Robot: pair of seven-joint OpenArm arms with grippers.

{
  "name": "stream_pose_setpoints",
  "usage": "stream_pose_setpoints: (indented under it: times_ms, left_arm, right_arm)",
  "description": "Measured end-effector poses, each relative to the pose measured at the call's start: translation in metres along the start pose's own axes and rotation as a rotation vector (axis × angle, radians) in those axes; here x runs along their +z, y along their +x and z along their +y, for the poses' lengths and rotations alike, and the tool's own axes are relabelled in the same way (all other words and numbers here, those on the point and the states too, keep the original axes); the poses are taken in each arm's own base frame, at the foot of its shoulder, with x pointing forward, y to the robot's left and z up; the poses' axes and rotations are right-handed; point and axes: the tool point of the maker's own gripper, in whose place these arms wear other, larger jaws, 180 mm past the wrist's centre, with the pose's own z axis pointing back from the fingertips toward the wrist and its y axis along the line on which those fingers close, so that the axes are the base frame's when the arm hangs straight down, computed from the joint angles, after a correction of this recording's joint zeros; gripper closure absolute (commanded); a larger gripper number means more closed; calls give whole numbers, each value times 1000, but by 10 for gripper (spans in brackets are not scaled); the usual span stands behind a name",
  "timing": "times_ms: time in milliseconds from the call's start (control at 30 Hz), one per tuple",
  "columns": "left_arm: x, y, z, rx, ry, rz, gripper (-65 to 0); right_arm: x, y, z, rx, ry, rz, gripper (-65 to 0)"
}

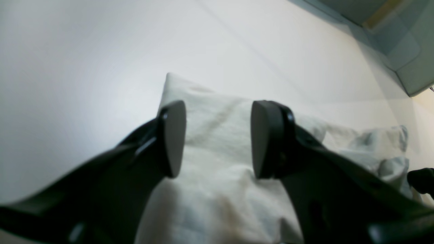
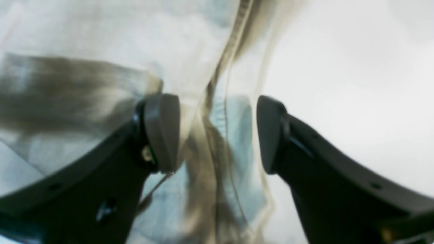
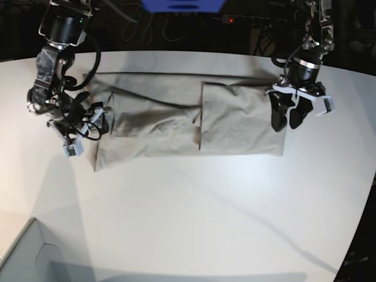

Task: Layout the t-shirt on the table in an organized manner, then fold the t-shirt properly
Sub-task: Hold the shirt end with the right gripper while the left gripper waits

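Observation:
The light grey-beige t-shirt (image 3: pixel 235 123) lies spread sideways on the far half of the white table (image 3: pixel 205 205), its right part folded over into a neat rectangle. At the shirt's right edge my left gripper (image 3: pixel 285 124) hangs open. In the left wrist view its fingers straddle the cloth (image 1: pixel 220 203) with nothing pinched, so the left gripper (image 1: pixel 218 139) holds nothing. My right gripper (image 3: pixel 94 123) sits at the shirt's left end, open. In the right wrist view a seamed edge of the shirt (image 2: pixel 101 34) runs between the spread fingers of the right gripper (image 2: pixel 217 134).
A pale grey box corner (image 3: pixel 23 258) stands at the front left and also shows in the left wrist view (image 1: pixel 407 51). Cables and a blue object (image 3: pixel 182 4) lie behind the table's far edge. The table's edge curves away on the right.

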Motion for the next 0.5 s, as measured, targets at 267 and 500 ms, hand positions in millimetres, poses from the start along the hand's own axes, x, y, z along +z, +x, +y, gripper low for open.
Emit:
stream_pose_setpoints:
  times_ms: [267,500]
  left_arm:
    - [0,0,0,0,1,0,-303]
    - [0,0,0,0,1,1,-303]
  right_arm:
    - [0,0,-1,2,-2,-2,-359]
    - [1,1,-4,7,-6,-1,-359]
